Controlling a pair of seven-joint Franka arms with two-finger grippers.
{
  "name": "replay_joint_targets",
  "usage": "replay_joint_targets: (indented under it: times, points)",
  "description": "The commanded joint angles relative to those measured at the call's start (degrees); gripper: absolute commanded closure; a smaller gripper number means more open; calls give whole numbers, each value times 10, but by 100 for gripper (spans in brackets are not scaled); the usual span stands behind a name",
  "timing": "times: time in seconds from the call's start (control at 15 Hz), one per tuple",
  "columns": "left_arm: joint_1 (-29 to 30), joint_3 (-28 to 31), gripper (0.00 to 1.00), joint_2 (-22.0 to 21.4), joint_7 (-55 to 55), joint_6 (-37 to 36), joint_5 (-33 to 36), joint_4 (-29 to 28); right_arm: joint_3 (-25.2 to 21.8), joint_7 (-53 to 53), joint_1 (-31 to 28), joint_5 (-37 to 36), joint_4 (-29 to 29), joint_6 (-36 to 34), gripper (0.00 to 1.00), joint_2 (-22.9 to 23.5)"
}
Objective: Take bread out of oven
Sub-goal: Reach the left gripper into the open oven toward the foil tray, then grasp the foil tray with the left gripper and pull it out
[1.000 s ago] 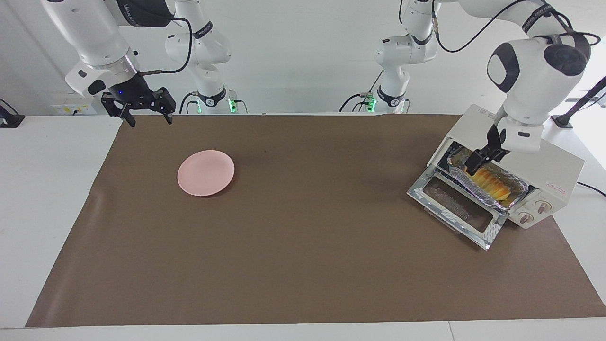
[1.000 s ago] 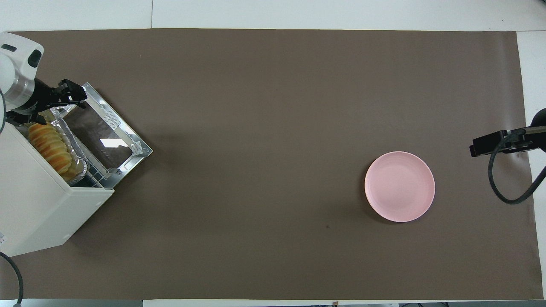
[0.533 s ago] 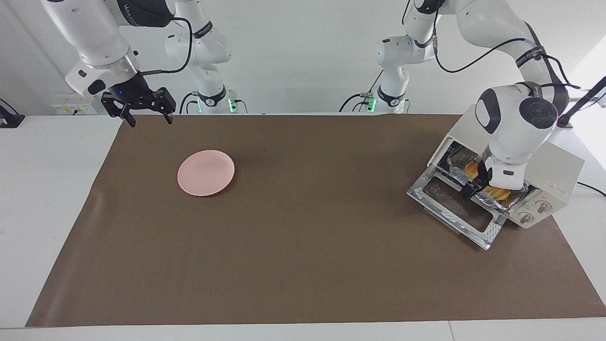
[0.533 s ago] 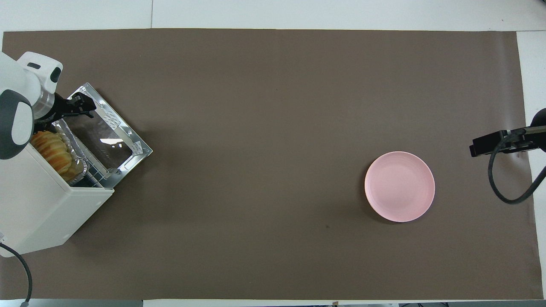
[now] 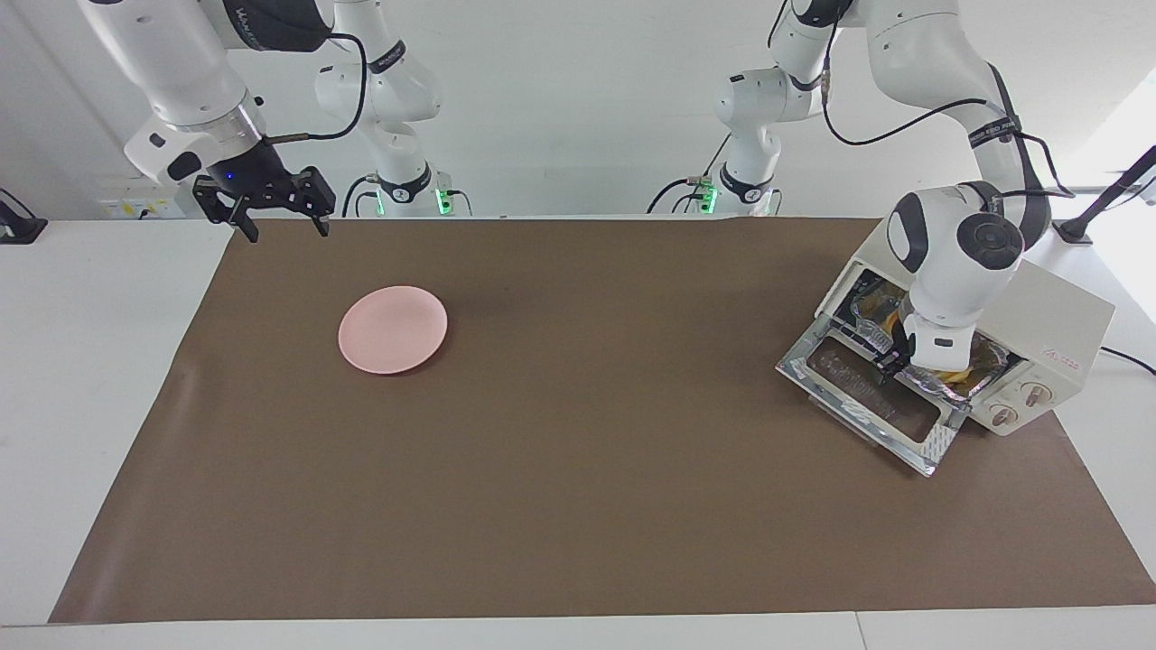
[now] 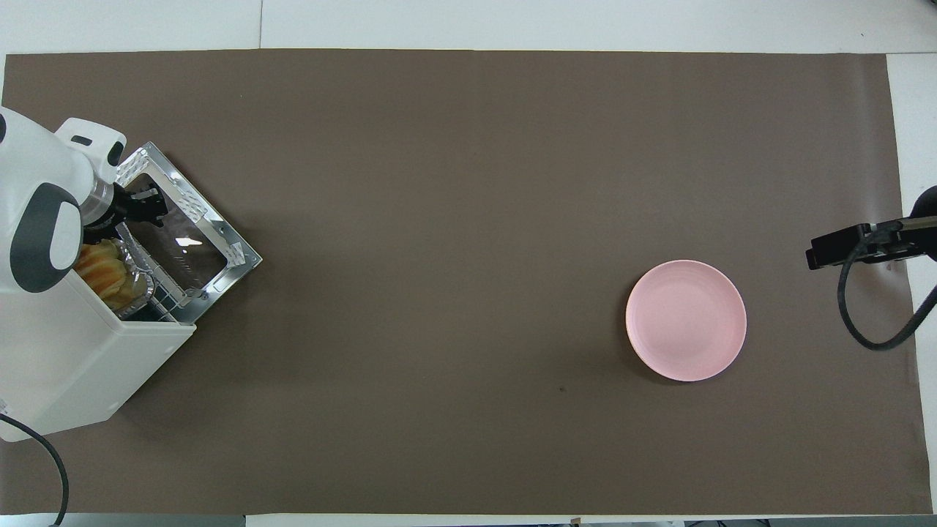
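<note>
Bread (image 6: 102,269) sits in the crinkled foil tray (image 6: 139,282) on the rack of the oven (image 5: 1052,320), at my left arm's end of the table. My own left wrist hides most of it: in the overhead view only a wedge of orange ridges shows, and in the facing view just a yellow sliver under the wrist. Oven door (image 5: 871,397) is dropped open and lies flat on the brown mat (image 5: 578,451).

My left gripper (image 5: 890,359) is low at the oven mouth, at the tray's front edge where it meets the door. Can't tell whether it touches the foil or the bread. Can't tell finger state either; the tips are a small dark clump half hidden by the wrist in both views.

My right gripper (image 5: 275,209) hangs over the mat's short edge at my right arm's end of the table, fingers spread apart, holding nothing. The overhead view cuts it off at the frame edge, so only a black block and a cable loop show.

Pink plate (image 5: 393,329) lies on the mat toward the right arm's end, well apart from the oven.
</note>
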Motion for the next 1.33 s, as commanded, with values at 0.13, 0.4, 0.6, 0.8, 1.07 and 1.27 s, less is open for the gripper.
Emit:
replay_joint_targets:
  times: [0.13,0.4,0.6,0.8,1.07,1.27]
  points:
    - [-3,-3,100,-20,4,8,15,-22,3,-4,-5,-6,-11,1,0,-12]
    - [-84,-8,100,24,14,2,5,84,3,-4,-5,-6,-11,1,0,-12]
    - [-187,-8,100,99,12,-70,-14,228,3,-4,-5,-7,-11,1,0,-12]
    - [-257,-7,100,143,7,-65,-59,269,3,-4,-5,-6,-11,1,0,-12]
    - [-350,-2,100,188,-3,-66,-60,275,3,-4,-5,-7,-11,1,0,-12]
    - [-366,-3,100,194,-56,-43,-64,256,3,-4,-5,-6,-11,1,0,-12]
